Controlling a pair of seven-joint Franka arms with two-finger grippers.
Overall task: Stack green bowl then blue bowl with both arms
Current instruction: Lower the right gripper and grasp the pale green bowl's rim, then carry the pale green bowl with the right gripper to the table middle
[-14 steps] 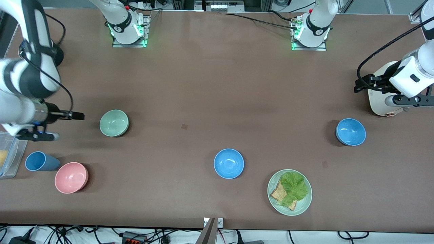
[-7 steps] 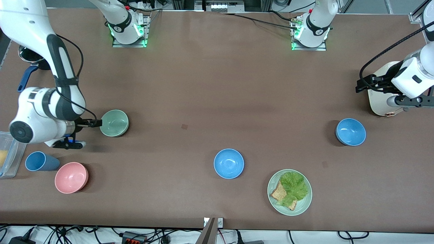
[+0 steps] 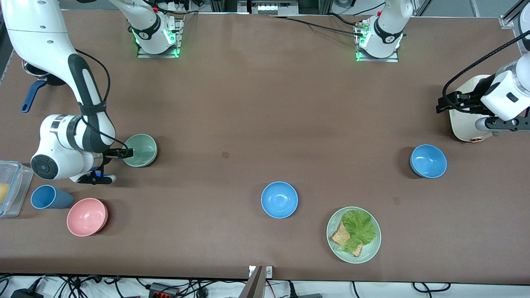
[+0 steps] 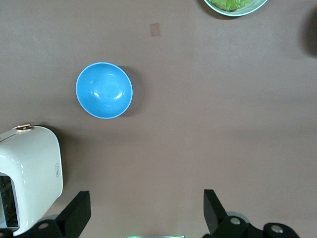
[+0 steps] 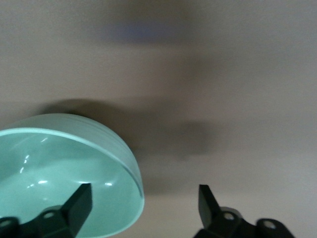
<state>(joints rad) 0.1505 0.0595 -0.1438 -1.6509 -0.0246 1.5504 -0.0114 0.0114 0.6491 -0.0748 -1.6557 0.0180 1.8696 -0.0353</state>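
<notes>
The green bowl (image 3: 142,150) sits upright toward the right arm's end of the table. My right gripper (image 3: 125,154) is low at its rim and open. In the right wrist view one finger (image 5: 79,203) is over the inside of the green bowl (image 5: 59,168) and the other is outside the rim; the right gripper (image 5: 145,202) holds nothing. One blue bowl (image 3: 428,161) sits toward the left arm's end, a second blue bowl (image 3: 279,199) near the middle. My left gripper (image 3: 442,104) is open and empty, up beside the toaster. The left wrist view shows the left gripper (image 4: 144,210) above bare table, apart from the blue bowl (image 4: 104,90), the toaster and the edge of the green plate.
A pink bowl (image 3: 87,216), a blue cup (image 3: 47,197) and a clear container (image 3: 10,188) lie near the right arm. A green plate (image 3: 372,248) with lettuce and toast lies near the front camera. A cream toaster (image 3: 466,120) stands under the left arm.
The right arm swung down and toward the green bowl; its gripper went from well above the bowl to straddling its rim. The left arm shifted only slightly.
</notes>
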